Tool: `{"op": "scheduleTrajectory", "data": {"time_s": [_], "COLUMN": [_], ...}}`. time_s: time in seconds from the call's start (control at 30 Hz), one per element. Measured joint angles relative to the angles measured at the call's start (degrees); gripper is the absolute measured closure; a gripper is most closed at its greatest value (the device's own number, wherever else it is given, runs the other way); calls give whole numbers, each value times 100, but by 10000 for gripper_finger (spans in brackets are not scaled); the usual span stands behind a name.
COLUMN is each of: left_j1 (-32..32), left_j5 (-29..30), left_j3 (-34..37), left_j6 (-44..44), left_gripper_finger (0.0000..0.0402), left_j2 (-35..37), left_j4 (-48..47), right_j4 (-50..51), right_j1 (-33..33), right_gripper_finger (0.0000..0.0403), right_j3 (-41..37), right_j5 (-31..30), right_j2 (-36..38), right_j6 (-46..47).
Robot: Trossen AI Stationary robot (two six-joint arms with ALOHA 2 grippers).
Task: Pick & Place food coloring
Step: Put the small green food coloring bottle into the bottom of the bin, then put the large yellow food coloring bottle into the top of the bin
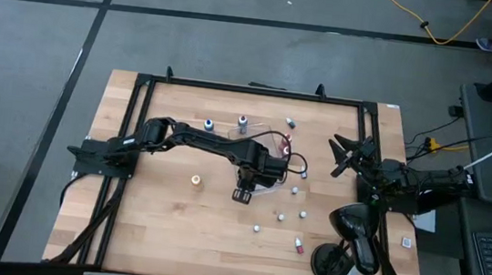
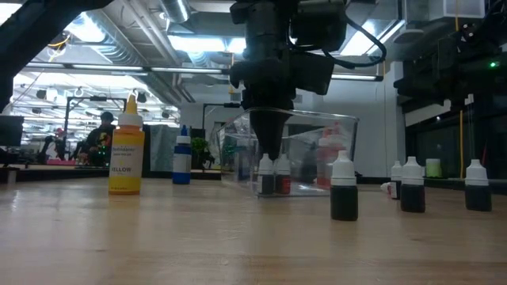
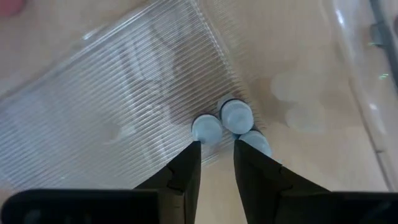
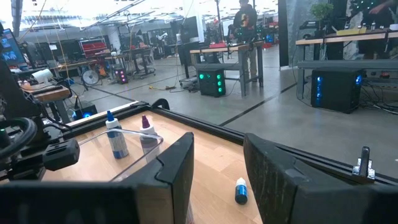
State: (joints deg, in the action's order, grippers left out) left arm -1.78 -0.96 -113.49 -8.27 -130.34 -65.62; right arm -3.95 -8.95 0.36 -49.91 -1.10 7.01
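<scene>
Much of the scene is masked by the left arm, the clear tray and the frame edges.

In the high view the left gripper (image 1: 242, 195) and its arm cover most of the clear tray (image 1: 269, 136), so the bottles inside cannot be counted there. Most of the scattered food coloring bottles (image 1: 294, 191) are too small there to tell colours. In the left wrist view, three light caps (image 3: 236, 116) show, their bodies hidden beneath. The low view cuts the arm off at the top.
</scene>
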Motion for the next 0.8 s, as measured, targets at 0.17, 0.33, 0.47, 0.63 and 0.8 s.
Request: {"op": "scheduleTrajectory", "data": {"time_s": [0.17, 0.33, 0.47, 0.63, 0.8], "left_j1": [0, 0, 9, 40, 112], "left_j5": [-30, 318, 426, 447, 579], "left_j3": [0, 0, 0, -9, -26], "left_j6": [4, 129, 149, 252, 552], "left_gripper_finger": [309, 310, 301, 277, 233], "left_j2": [0, 2, 26, 150, 514], "left_j4": [-91, -107, -148, -159, -130], "right_j4": [0, 0, 0, 0, 0], "right_j1": [-2, -2, -1, -2, -1], "right_gripper_finger": [260, 260, 260, 260, 260], "right_j3": [0, 0, 2, 0, 1], "right_j5": [0, 0, 0, 0, 0], "right_j2": [0, 0, 0, 0, -2], "right_j6": [0, 0, 0, 0, 0]}}
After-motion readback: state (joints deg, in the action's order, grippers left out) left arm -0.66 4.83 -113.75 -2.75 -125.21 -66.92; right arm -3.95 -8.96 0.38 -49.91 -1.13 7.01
